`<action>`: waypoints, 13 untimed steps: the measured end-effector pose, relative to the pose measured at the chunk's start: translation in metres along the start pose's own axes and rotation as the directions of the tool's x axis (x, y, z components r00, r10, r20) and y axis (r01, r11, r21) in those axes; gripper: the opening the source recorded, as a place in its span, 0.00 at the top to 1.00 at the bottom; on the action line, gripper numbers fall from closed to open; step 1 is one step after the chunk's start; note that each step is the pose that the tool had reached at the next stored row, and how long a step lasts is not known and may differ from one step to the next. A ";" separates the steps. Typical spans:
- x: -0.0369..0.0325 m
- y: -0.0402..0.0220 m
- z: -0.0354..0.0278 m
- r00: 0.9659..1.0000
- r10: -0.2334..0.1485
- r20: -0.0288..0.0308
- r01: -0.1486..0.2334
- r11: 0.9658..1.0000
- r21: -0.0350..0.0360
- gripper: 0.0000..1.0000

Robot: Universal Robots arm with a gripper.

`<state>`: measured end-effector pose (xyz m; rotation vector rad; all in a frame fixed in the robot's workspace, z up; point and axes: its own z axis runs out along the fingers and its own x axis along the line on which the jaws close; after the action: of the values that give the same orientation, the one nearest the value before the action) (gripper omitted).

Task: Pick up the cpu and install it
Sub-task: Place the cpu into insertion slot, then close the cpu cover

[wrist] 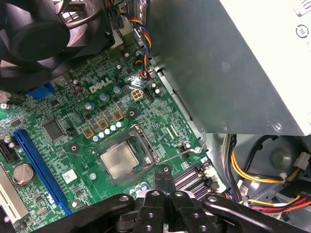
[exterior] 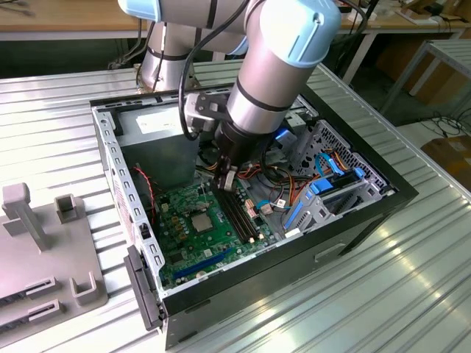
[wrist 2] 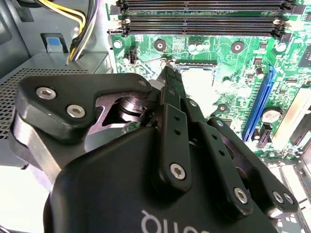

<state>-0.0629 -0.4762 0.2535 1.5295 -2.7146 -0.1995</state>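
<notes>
Black gripper (wrist: 164, 180) linkage sits nearest the lens in both wrist views, jaws pressed together and pinching nothing, their tip poised just above the motherboard (wrist: 73, 145) beside the socket (wrist: 127, 154). Cpu (wrist: 116, 160) lies seated flat in the socket, silvery top exposed, with the socket frame around it. Exterior view: the arm (exterior: 268, 73) reaches down into the open computer case (exterior: 353, 220), which rests on the ribbed metal counter (exterior: 383, 294).
</notes>
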 end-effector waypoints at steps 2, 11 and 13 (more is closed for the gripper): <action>0.0003 -0.0002 -0.0001 1.000 0.000 0.000 0.000 1.000 0.000 0.89; 0.0023 -0.0014 -0.0003 1.000 0.000 0.000 0.000 1.000 0.000 0.89; 0.0025 -0.0015 -0.0003 1.000 0.000 0.000 0.000 1.000 0.000 0.89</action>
<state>-0.0629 -0.4791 0.2535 1.5296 -2.7146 -0.1996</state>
